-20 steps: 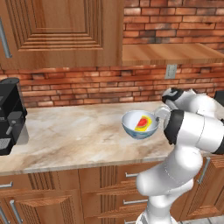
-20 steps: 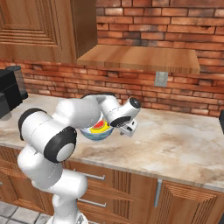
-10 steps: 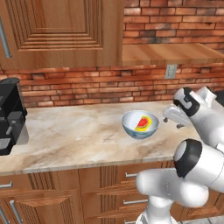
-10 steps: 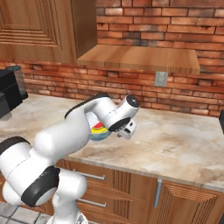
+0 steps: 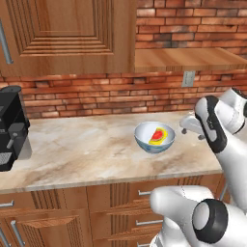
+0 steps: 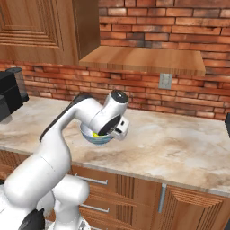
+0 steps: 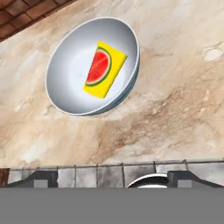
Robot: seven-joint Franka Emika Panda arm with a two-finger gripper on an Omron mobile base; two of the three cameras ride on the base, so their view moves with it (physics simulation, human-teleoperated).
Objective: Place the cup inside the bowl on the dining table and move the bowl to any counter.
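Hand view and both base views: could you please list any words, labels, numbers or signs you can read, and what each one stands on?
None can be read.
The cup in the bowl carries a watermelon picture, no lettering.
The black coffee machine shows no legible marking.

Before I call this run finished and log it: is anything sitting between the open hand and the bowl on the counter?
Nothing visible does. The bowl sits on the counter with the cup lying inside it, and in the hand view only bare marble separates it from the hand, whose jaws stand open and apart from it.
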